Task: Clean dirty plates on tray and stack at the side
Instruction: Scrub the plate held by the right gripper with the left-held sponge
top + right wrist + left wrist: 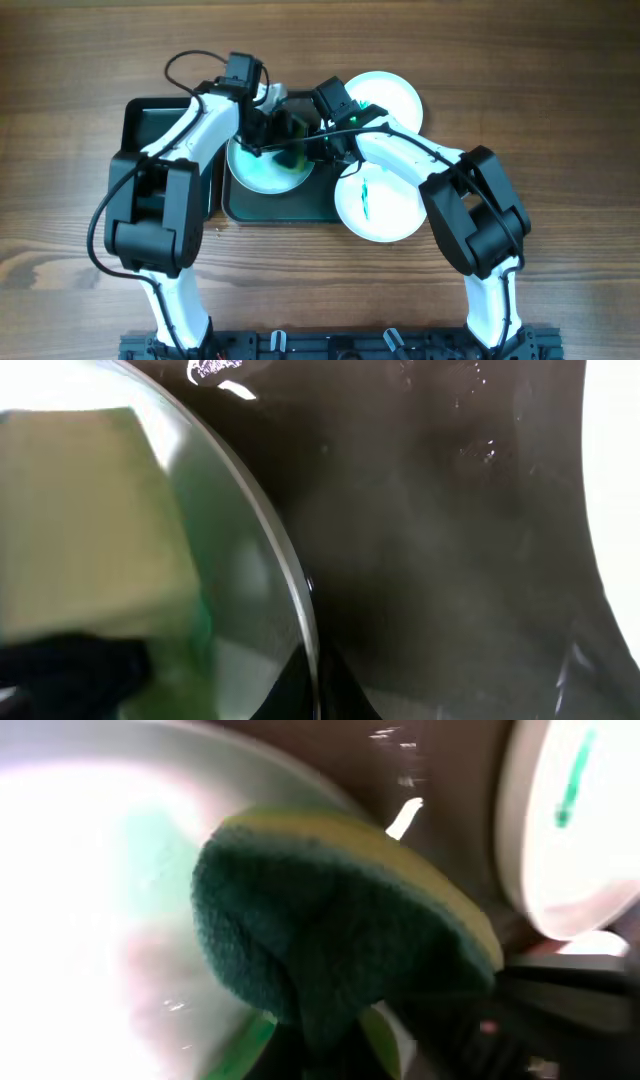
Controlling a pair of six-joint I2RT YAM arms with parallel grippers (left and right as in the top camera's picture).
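One white plate (252, 170) with a teal smear is held tilted over a black-green rectangular bin (300, 207). My right gripper (322, 150) is shut on its rim, seen close in the right wrist view (314, 685). My left gripper (268, 132) is shut on a green-and-yellow sponge (330, 910) pressed against the plate's face (80, 900). A second plate (385, 215) with a teal streak lies on the table to the right and also shows in the left wrist view (575, 820). A third, teal-smeared plate (395, 95) lies behind it.
A dark green tray (150, 115) lies at the left, largely hidden under my left arm. Both arms meet above the bin. The bin's glossy dark inside (450, 560) fills the right wrist view, with a white plate edge (618, 510) beyond it.
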